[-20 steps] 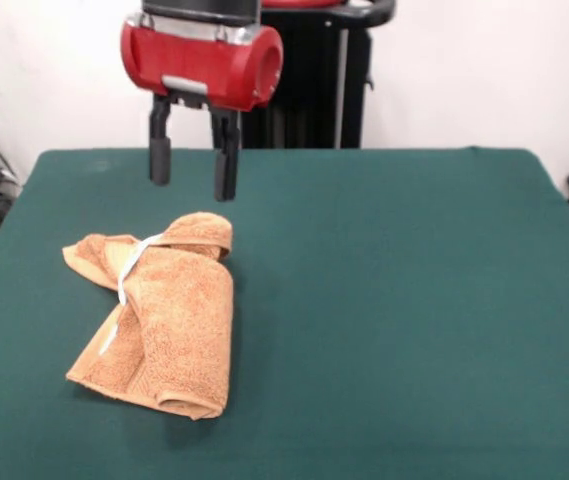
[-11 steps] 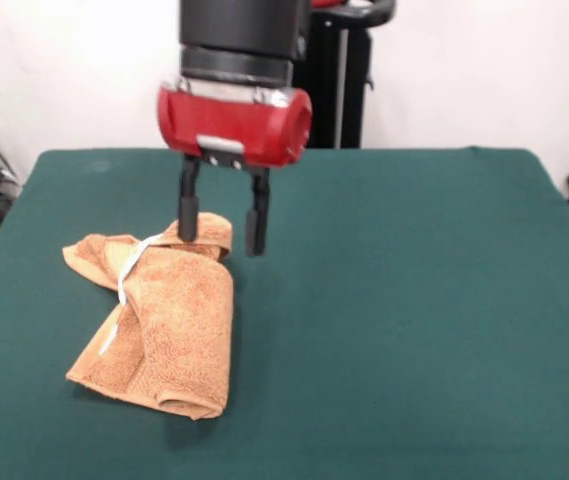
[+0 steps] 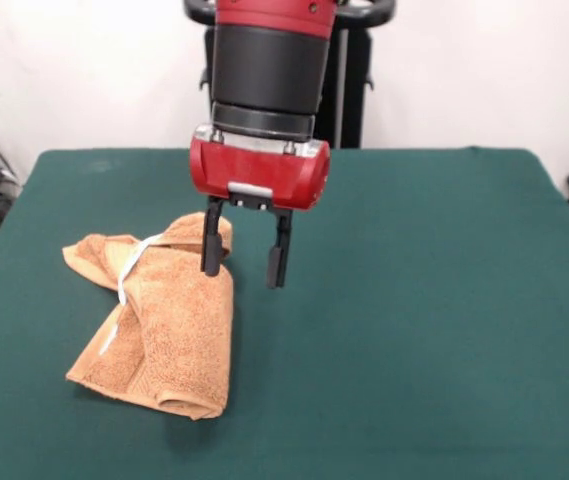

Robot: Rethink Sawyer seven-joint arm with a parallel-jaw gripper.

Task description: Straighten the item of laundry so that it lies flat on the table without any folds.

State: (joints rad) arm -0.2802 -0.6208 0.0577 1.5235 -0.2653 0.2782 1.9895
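From my station, the worktop (image 3: 424,300) fills the view: a broad rectangle under dark green felt-like cloth, matte and napped, which I expect will drag at anything pulled across it. On its left half in the front view lies the towel (image 3: 169,330), an orange-tan terry piece, thick-piled and fluffy, bunched into a rolled fold with a flap sticking out to the left and a rounded hump at the far end. I judge it light, limp and not at all fragile; it will sag and trail from wherever I lift it, and the loops should give good purchase with no slip. The best hold, I think, is a free edge or corner, such as the left flap or the near lower corner, not the fat roll. My pincer (image 3: 245,262) hangs above the towel's far right end, its two dark fingers spread and holding nothing. A thin white strip (image 3: 132,266), smooth and flat, crosses the upper fold.
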